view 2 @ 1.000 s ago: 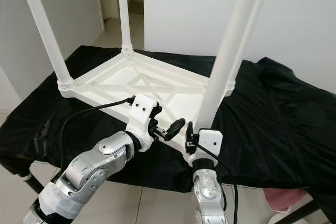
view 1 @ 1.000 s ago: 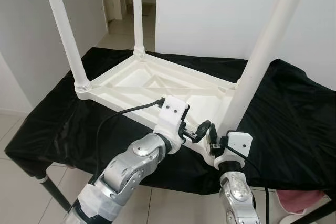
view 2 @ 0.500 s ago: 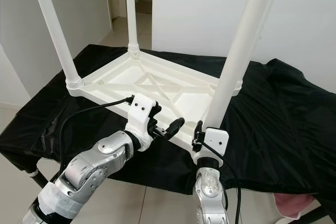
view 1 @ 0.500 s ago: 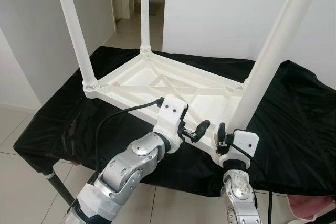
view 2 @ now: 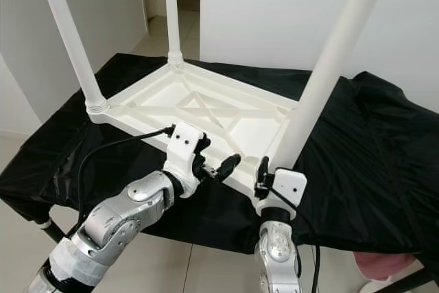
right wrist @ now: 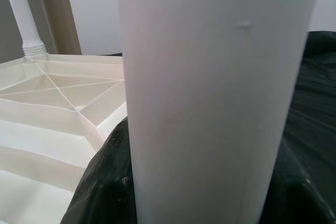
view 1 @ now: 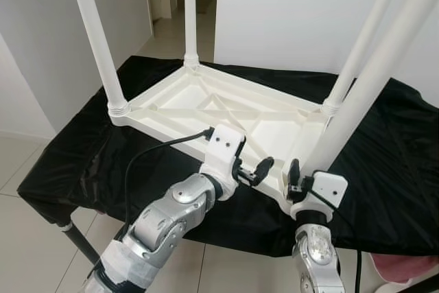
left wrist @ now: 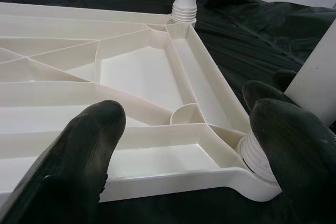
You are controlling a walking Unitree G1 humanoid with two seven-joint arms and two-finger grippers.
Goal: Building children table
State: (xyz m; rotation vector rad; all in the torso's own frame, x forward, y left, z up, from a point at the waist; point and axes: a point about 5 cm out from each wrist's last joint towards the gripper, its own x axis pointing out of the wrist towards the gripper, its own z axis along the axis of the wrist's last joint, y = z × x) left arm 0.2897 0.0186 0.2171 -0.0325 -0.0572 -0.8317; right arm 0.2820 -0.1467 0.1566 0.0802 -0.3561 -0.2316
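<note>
1. Right gripper (view 2: 264, 171) fingers are closed round the near table leg (view 1: 370, 94) at its base; left gripper (view 1: 264, 168) fingers are spread, empty, at the upturned tabletop (view 1: 226, 111) rim, on the black cloth (view 1: 384, 162).
2. Last leg is being seated in the corner socket (left wrist: 257, 156); twisting home is called for next.

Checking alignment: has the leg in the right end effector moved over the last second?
Yes. The leg now tilts further toward the robot's right, judged against the upside-down tabletop; its base stays at the near-right corner.

Bright, even daylight; sharp views; soft shadows
</note>
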